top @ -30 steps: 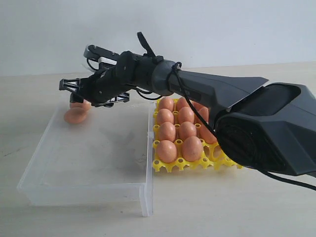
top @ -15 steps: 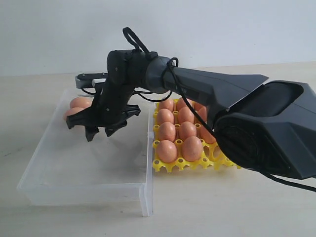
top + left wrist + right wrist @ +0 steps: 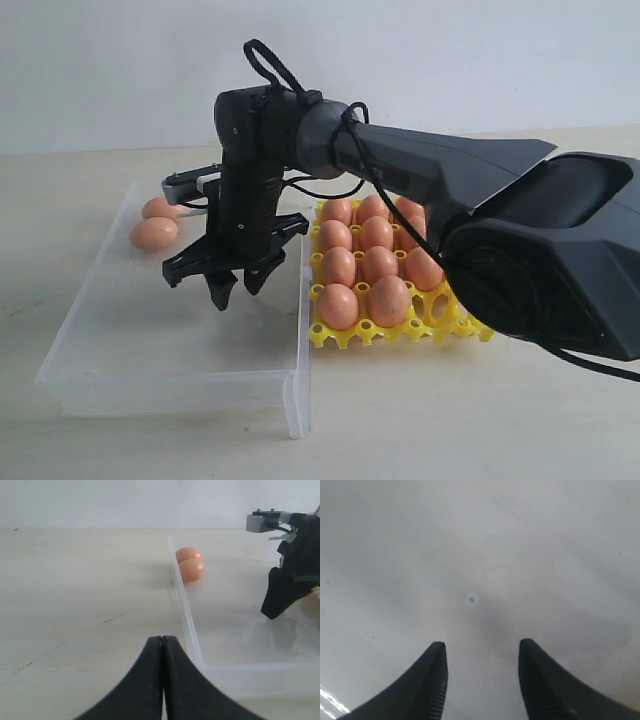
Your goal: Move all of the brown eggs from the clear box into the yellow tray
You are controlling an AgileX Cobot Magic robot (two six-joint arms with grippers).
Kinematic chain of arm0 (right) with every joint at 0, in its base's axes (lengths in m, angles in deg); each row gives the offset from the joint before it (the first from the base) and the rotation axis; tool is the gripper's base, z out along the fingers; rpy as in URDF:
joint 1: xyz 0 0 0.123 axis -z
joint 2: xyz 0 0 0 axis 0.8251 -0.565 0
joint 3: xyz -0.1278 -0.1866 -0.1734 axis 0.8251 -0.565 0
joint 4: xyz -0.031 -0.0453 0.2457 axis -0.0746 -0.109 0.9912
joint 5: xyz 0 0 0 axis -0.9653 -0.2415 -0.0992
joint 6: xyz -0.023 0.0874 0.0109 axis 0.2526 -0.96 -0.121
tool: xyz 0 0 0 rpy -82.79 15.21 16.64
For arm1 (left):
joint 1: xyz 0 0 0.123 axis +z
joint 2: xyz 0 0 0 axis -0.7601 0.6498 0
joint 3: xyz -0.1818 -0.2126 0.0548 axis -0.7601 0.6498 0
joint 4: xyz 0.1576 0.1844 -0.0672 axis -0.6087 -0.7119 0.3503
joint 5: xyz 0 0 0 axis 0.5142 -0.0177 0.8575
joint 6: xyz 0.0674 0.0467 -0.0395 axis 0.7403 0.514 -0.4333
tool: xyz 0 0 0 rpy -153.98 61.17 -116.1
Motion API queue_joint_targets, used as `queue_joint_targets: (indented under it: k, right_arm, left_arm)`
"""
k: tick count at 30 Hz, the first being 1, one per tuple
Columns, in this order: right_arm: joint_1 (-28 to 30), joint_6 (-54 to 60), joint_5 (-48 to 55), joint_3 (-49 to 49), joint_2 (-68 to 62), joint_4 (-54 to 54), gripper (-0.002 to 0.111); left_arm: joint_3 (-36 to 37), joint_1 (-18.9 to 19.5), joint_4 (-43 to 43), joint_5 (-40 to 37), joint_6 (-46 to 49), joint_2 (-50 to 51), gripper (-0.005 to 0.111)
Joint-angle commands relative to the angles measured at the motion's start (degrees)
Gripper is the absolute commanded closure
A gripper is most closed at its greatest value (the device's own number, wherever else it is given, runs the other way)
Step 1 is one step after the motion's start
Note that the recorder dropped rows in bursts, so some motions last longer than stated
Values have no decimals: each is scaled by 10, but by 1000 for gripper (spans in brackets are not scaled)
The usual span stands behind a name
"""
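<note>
Right, we start at the right tool (image 3: 235, 290), and it is pointing straight down inside the clear box (image 3: 170, 390). Its two black fingers (image 3: 436, 680) are spread apart with nothing between them. Under them we see only the bare, transparent floor of the box. Whether the tips touch that floor, we cannot tell. The dark right arm (image 3: 420, 175) reaches in from the right, crossing above the yellow tray (image 3: 340, 338).

Moving outward, two brown eggs sit in the far left corner of the box, well apart from the tool. The nearer egg (image 3: 153, 233) lies just beside the farther egg (image 3: 158, 208), both close to the left wall. The wrist camera on the other arm shows the same pair (image 3: 191, 570) tucked against that wall.

To the right, the tray stands just beside the box on the pale counter (image 3: 450, 430). Its cups hold rows of brown eggs (image 3: 388, 300), though the arm hides part of the far side.

Over on the left, the left tool (image 3: 162, 645) has its fingers pressed together, empty, above bare counter outside the box.
</note>
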Motion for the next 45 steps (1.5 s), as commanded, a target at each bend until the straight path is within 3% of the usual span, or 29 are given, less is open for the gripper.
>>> queue_joint_targets:
  k: [1,8,13,18,23,31,45]
  right_arm:
    - [1,12,6,-43,35,-35,68]
    - [3,12,6,-142,89,-59,68]
    - [3,12,-4,-146,121,-61,68]
    - [3,12,-228,-145,126,32,66]
    - [7,-46,-335,-143,96,86,50]
    - [23,-69,-343,-75,10,208,46]
    - [25,-118,-366,31,-72,311,46]
  left_arm:
    - [-2,1,1,2,2,-3,107]
    - [-2,1,1,2,2,-3,107]
    - [-2,1,1,2,2,-3,107]
    - [-2,1,1,2,2,-3,107]
    - [-2,1,1,2,2,-3,107]
    - [-2,1,1,2,2,-3,107]
    - [-2,1,1,2,2,-3,107]
